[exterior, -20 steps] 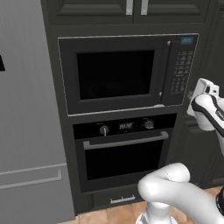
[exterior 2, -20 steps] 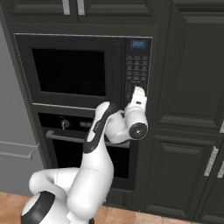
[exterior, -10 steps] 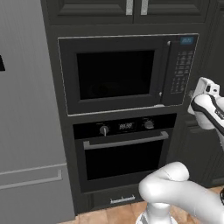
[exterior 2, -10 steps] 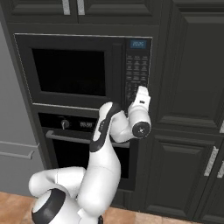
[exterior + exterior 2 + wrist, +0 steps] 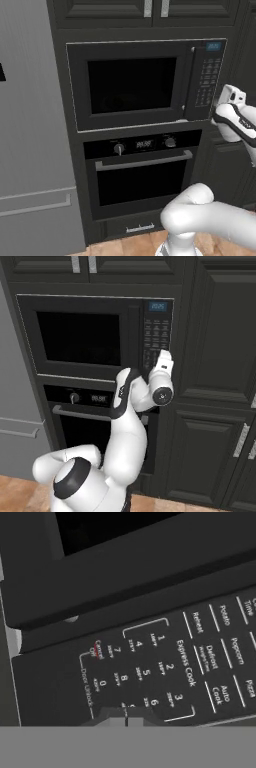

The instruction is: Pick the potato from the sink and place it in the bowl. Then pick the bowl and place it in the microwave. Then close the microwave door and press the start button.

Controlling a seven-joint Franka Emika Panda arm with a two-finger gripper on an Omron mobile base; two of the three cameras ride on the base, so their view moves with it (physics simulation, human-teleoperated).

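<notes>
The black microwave [image 5: 145, 82] has its door [image 5: 131, 85] shut, the glass window dark. The potato and the bowl are hidden, and the sink is out of view. My gripper [image 5: 163, 358] is held against the lower part of the keypad panel [image 5: 156, 338], below the blue display [image 5: 158, 306]. From the left base view the gripper [image 5: 227, 95] stands just right of the keypad [image 5: 207, 75]. In the hand view the shut fingertips [image 5: 126, 716] sit right at the number keys [image 5: 150, 662], near the 0, 6 and 9.
Under the microwave is the oven [image 5: 142, 175] with two knobs and a bar handle [image 5: 145, 162]. A grey fridge [image 5: 30, 125] fills the left side. Tall dark cabinet doors [image 5: 220, 356] stand to the right of the microwave.
My hand has crept up and in toward the keypad. The microwave door has stayed shut and the base has not moved.
</notes>
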